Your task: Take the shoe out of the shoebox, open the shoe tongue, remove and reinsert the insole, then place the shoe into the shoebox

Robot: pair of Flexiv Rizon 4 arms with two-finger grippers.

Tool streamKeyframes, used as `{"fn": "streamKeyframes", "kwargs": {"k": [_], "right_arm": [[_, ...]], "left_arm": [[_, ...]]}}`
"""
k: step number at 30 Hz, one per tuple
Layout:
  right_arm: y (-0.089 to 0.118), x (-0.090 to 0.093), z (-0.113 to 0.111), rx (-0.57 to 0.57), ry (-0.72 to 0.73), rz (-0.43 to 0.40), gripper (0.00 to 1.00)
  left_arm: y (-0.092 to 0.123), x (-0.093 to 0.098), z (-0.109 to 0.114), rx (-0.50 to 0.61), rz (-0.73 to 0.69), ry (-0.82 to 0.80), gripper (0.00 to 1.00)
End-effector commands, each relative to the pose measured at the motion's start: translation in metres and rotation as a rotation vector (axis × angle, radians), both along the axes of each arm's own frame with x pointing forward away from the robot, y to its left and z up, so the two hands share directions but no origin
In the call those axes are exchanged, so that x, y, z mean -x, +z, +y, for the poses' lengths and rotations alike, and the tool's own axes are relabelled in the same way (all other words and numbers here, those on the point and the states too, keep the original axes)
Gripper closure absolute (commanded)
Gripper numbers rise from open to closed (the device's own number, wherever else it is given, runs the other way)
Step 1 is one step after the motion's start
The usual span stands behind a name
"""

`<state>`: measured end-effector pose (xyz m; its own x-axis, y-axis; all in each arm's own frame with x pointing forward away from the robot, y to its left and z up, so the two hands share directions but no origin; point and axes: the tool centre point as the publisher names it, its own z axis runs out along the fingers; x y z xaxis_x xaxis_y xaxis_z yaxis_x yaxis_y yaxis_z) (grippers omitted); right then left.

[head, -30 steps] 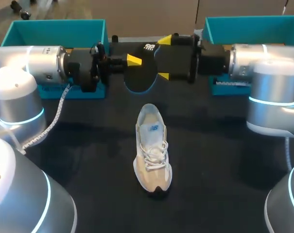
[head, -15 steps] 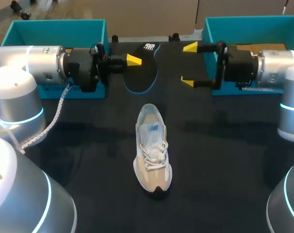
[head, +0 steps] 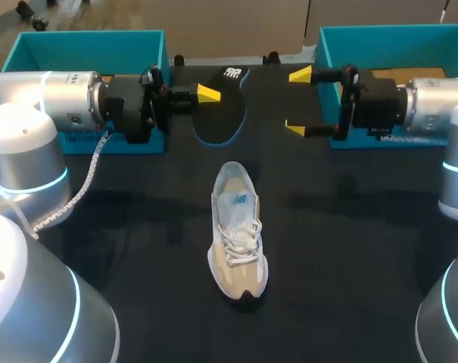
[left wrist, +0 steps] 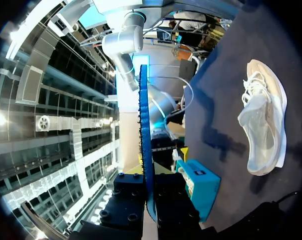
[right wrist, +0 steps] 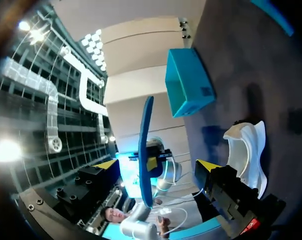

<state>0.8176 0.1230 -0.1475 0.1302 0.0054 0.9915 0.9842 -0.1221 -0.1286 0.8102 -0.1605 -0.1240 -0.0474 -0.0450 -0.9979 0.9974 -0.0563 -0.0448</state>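
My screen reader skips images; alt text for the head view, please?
The left gripper holds a dark insole; the right gripper, fingers open, is beside it. A beige shoe lies on the black table, toe toward the camera.

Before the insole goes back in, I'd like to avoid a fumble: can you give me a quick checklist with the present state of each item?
1. The insole is clamped in the left gripper: ok.
2. The right gripper is open and apart from the insole: ok.
3. The shoe is upright on its sole, opening upward: ok.
4. The insole is above the shoe's opening: not ok, it is held beyond the heel.
5. The tongue is pulled back far enough: cannot tell.
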Motion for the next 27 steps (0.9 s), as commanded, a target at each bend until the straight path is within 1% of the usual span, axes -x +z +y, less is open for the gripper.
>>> {"fn": "streamKeyframes", "kwargs": {"k": [1, 3, 7, 11, 14, 16, 18, 27], "right_arm": [[-0.001, 0.005, -0.021, 0.007, 0.033, -0.037, 0.0], [-0.001, 0.009, -0.025, 0.007, 0.048, -0.058, 0.0], [-0.001, 0.012, -0.032, 0.031, 0.065, -0.057, 0.0], [0.003, 0.015, -0.034, 0.056, 0.084, -0.082, 0.0], [0.007, 0.018, -0.039, 0.073, 0.087, -0.11, 0.0], [0.008, 0.019, -0.042, 0.09, 0.113, -0.134, 0.0], [0.007, 0.021, -0.043, 0.136, 0.113, -0.16, 0.0], [0.007, 0.021, -0.043, 0.136, 0.113, -0.16, 0.0]], "left_arm": [[0.0, 0.0, -0.001, 0.0, -0.001, 0.001, 1.0], [0.0, 0.0, -0.001, 0.0, -0.001, 0.001, 1.0], [0.0, 0.0, -0.001, 0.0, -0.001, 0.001, 1.0], [0.0, 0.0, -0.001, 0.0, -0.001, 0.001, 1.0], [0.0, 0.0, -0.001, 0.0, -0.001, 0.001, 1.0], [0.0, 0.0, -0.001, 0.0, -0.001, 0.001, 1.0], [0.0, 0.0, -0.001, 0.0, -0.001, 0.001, 1.0], [0.0, 0.0, -0.001, 0.0, -0.001, 0.001, 1.0]]}}
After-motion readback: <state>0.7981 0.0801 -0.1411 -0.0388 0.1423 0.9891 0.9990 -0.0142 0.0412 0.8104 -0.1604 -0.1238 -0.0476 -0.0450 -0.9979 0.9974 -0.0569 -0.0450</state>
